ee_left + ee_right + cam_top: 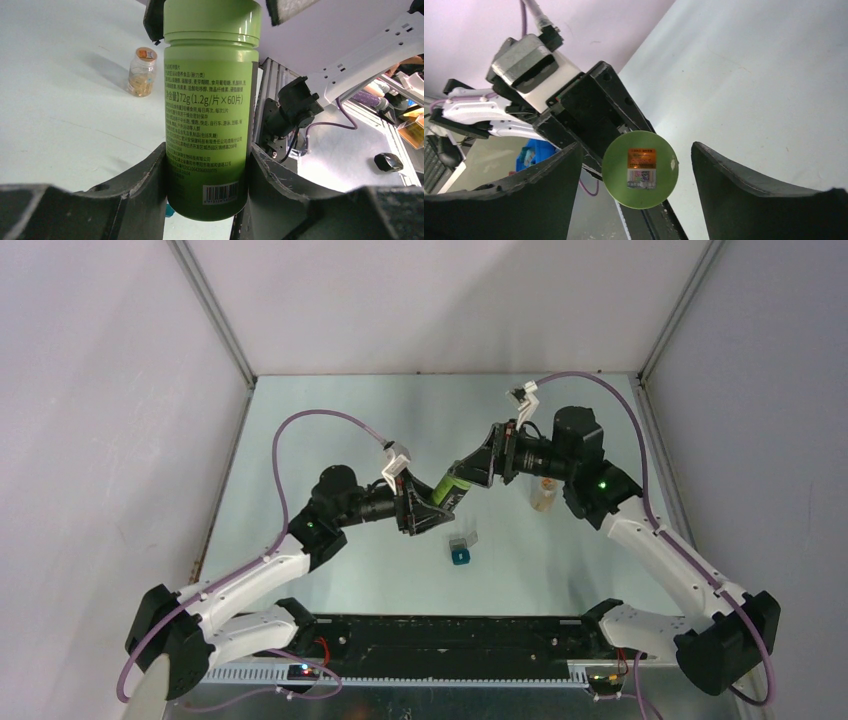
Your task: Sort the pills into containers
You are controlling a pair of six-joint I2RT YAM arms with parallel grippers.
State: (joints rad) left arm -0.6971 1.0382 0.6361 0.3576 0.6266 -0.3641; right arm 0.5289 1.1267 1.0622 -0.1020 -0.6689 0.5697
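Nearest the arm bases, a small teal block (460,555) sits on the counter (560,570) with a pale grey piece touching its far side; what either one is cannot be told. Just beyond it, left hand (425,502) is closed on the lower body of the lime-green bottle (452,486). In the left wrist view both dark fingers (145,185) press against the bottle's sides, with the printed label and barcode facing the camera. The bottle is held off the counter and tilted, cap end pointing away toward the right arm. Cap on, same green as the body. Right hand (487,468) meets the bottle at that cap end. In the right wrist view its fingers (744,195) stand parted either side of the round cap (640,167), with a gap visible on each side and nothing gripped. The cap top carries a small orange and white sticker. Further right, close beside the right wrist, the pale bottle (543,496) stands upright on the counter, well apart from the green one. The left wrist view shows it as clear-walled with amber contents and an orange top.
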